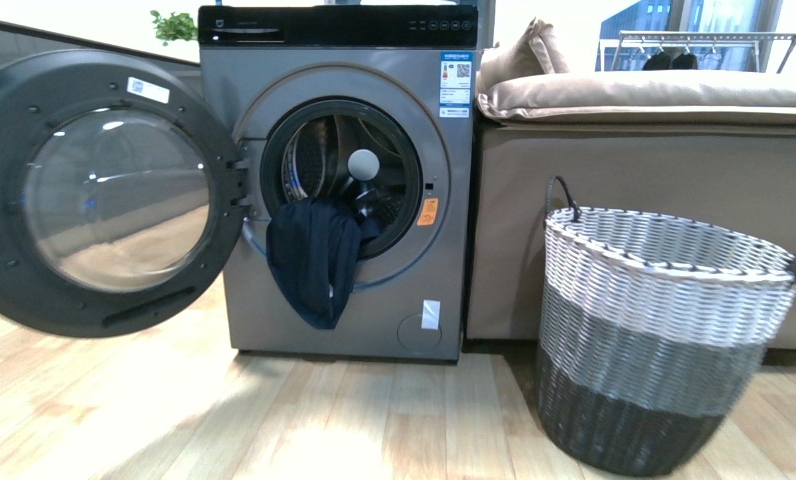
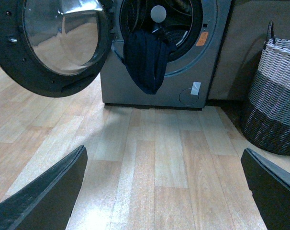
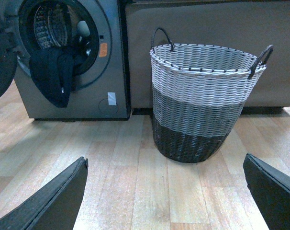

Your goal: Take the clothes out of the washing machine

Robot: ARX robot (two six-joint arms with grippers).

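The grey washing machine (image 1: 444, 270) stands on the wood floor with its round door (image 1: 104, 195) swung wide open to the left. The dark navy clothes (image 1: 316, 258) hang limp out of the porthole over its lower rim, also visible as clothes (image 2: 146, 60) in the left wrist view and clothes (image 3: 53, 76) in the right wrist view. Both arms are out of the front view. My left gripper (image 2: 166, 191) is open over bare floor, well back from the machine. My right gripper (image 3: 166, 191) is open too, with nothing between its fingers, facing the basket.
A woven grey-white basket (image 1: 664, 340) with dark handles stands right of the machine, in front of a tan sofa (image 1: 654, 110). A grey ball (image 1: 364, 163) sits inside the drum. The open door juts out over the floor at left.
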